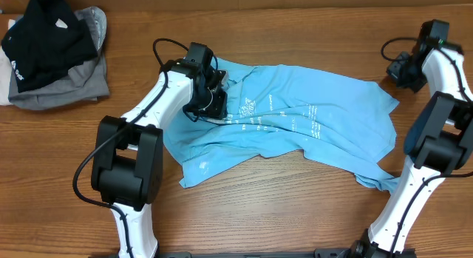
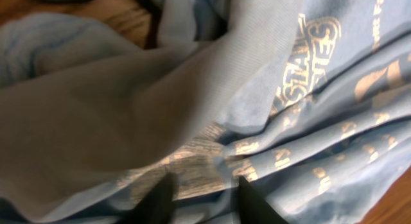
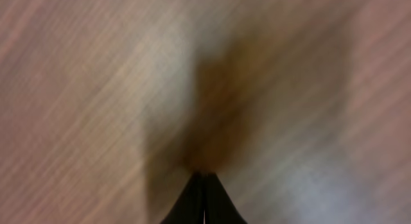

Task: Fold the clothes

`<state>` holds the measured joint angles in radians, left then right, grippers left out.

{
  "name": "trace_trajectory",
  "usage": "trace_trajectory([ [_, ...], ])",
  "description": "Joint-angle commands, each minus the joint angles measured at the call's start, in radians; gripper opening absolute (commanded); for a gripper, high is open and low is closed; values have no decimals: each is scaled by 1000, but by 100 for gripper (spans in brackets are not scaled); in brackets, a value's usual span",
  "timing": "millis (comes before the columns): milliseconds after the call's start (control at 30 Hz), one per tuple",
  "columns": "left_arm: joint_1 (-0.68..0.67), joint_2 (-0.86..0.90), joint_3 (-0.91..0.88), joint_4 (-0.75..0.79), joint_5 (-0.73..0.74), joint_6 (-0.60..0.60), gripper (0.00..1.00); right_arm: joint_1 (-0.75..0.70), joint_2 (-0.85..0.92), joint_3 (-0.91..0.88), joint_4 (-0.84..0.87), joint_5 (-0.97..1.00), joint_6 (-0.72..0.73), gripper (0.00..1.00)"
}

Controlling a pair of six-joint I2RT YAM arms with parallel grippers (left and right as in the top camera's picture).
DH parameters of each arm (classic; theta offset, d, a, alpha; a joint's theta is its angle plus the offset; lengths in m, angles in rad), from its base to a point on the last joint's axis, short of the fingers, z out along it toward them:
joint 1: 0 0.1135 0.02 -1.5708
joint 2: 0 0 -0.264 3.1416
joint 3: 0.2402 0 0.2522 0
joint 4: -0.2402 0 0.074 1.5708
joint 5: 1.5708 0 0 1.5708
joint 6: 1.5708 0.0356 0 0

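Note:
The light sky-blue T-shirt [image 1: 310, 117] lies crumpled and spread across the middle of the wooden table, with white lettering showing. My left gripper [image 1: 214, 103] is down on the shirt's upper left part. In the left wrist view its two fingers [image 2: 204, 185] stand apart just over the printed fabric [image 2: 334, 121], with a fold of cloth lying between them. My right gripper [image 1: 399, 69] is at the far right of the table, off the shirt. In the right wrist view its fingers [image 3: 204, 176] are pressed together over bare wood and hold nothing.
A black garment [image 1: 44, 36] with a small white logo lies on a grey garment [image 1: 66, 92] at the table's far left corner. Bare wood table [image 1: 281, 206] shows in front of the shirt and at the right [image 3: 96, 89].

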<state>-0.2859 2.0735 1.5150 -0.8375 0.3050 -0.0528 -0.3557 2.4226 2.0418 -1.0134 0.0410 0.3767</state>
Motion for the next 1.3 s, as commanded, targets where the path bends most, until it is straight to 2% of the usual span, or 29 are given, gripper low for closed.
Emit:
trace_trajectory([
  [0,15,-1,3,1,-47,0,10,-9,-2,214,-207,-22,-4,4],
  [33,16,-1,2,2,-64,1,5,-8,-5,247,-261,-42,-4,4],
  [67,25,0,2,10,-121,1,4,1,-10,306,-390,-109,-11,4],
  [200,59,17,2,34,-106,12,4,38,-14,314,-563,-178,-53,4],
  [300,84,53,2,60,-43,49,4,82,-14,277,-616,-177,-72,4],
  [467,103,120,2,95,-30,77,4,193,-14,215,-635,-174,-97,4],
  [633,104,145,2,106,-64,73,4,259,-14,119,-589,-174,-92,4],
  [767,135,145,2,120,-203,1,4,265,-13,-5,-481,-173,-89,4],
  [900,190,145,2,144,-214,2,4,262,-13,-100,-394,-165,-90,4],
  [1067,266,145,2,193,-221,1,4,262,-13,-158,-320,-123,-89,4],
  [1267,369,145,2,241,-309,0,4,262,-10,-184,-198,-121,-90,4],
])
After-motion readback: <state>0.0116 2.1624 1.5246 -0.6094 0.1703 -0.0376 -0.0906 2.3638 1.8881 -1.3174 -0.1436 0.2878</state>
